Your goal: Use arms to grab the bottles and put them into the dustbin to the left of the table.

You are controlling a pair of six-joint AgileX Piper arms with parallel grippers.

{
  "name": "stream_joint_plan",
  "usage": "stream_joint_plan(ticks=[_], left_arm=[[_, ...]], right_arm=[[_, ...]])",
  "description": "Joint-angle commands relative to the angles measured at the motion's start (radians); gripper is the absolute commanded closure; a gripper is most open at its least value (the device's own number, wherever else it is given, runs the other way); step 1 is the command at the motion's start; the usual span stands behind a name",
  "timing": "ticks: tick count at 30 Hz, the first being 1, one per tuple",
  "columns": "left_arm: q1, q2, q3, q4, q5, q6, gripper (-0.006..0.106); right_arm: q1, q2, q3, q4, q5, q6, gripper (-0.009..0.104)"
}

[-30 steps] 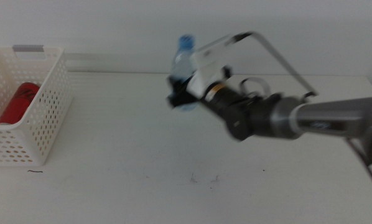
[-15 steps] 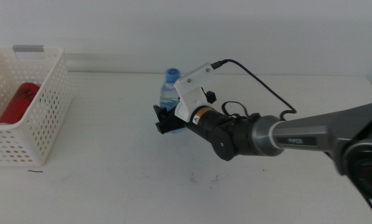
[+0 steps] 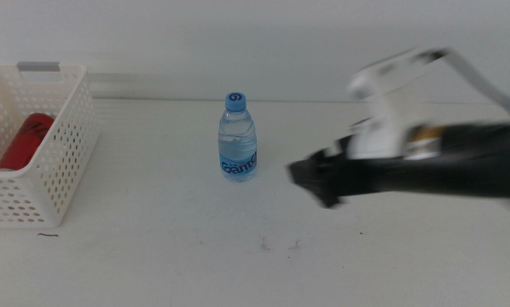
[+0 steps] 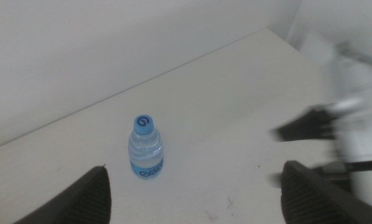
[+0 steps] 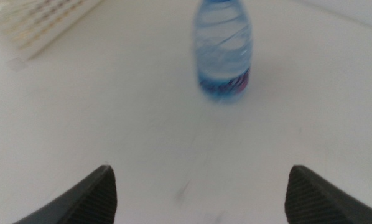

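Water bottle (image 3: 237, 138) is seen upright on the counter (image 3: 153, 247), blue cap on, untouched. Right tool (image 3: 316, 179) is found at the bottle's 4 o'clock, near but apart, blurred, jaws spread and empty. Left tool (image 4: 192, 186) is held above the counter, jaws spread wide, empty. Dustbin (image 3: 42, 170) sits at 9 o'clock, red can (image 3: 23, 141) lying inside.

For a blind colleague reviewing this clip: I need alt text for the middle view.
A small clear plastic water bottle with blue cap stands upright on the white table. The blurred right gripper, open, is apart to its right; a white perforated dustbin holding a red can sits far left.
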Motion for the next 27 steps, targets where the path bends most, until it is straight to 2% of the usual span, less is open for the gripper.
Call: stream_joint_plan(ticks=[1, 3, 5, 9, 11, 17, 24, 27], left_arm=[[-0.002, -0.004, 0.002, -0.004, -0.006, -0.001, 0.007], [-0.002, -0.004, 0.002, -0.004, -0.006, -0.001, 0.007], [-0.002, -0.004, 0.002, -0.004, -0.006, -0.001, 0.007], [-0.002, -0.004, 0.002, -0.004, -0.006, -0.001, 0.007], [-0.002, -0.004, 0.002, -0.004, -0.006, -0.001, 0.007], [-0.002, -0.004, 0.002, -0.004, -0.006, -0.001, 0.007], [-0.002, -0.004, 0.002, -0.004, -0.006, -0.001, 0.007], [-0.002, -0.004, 0.002, 0.043, -0.006, -0.001, 0.007]], right_arm=[[-0.007, -0.193, -0.051, -0.018, 0.274, 0.007, 0.005], [-0.007, -0.317, -0.101, -0.031, 0.384, 0.007, 0.006], [-0.007, -0.43, -0.15, -0.075, 0.44, 0.043, 0.008], [-0.007, -0.544, -0.184, -0.253, 0.5, 0.224, 0.01], [-0.007, -0.556, -0.184, -0.309, 0.521, 0.282, 0.01], [-0.007, -0.556, -0.184, -0.35, 0.523, 0.287, 0.01], [-0.007, -0.556, -0.184, -0.352, 0.511, 0.287, 0.01], [-0.007, -0.556, -0.184, -0.352, 0.511, 0.287, 0.01]])
